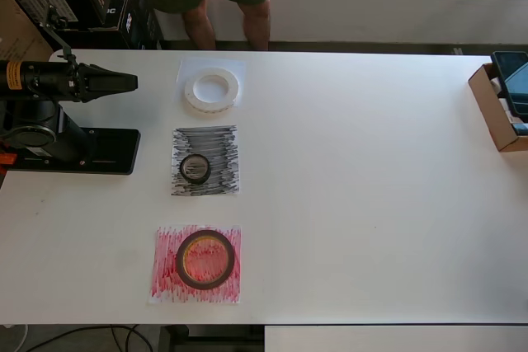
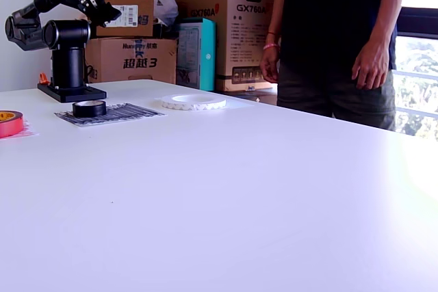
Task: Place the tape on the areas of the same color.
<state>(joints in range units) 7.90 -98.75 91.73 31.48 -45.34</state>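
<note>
The counter (image 1: 371,187) was wide and white, and all the action sat toward the overhead view's left. The arm was folded back over its base, pincer (image 1: 130,82) raised off the surface with its fingers parted, as the exterior view showed, and holding nothing. It was well apart from every roll.

Three sheets ran in a column. On the red sheet (image 1: 165,274) lay the dark-red ring (image 1: 205,259), fully inside the scribble. On the black sheet (image 1: 221,162) sat the small black roll (image 1: 195,168), just off centre but wholly on the paper. On the white sheet (image 1: 191,68) rested the translucent-white ring (image 1: 212,91), mostly on the sheet, its lower edge seeming to hang slightly past the paper.

By my reading, that was every colour matched. Nothing looked left to move, bar perhaps nudging the white ring.
</note>
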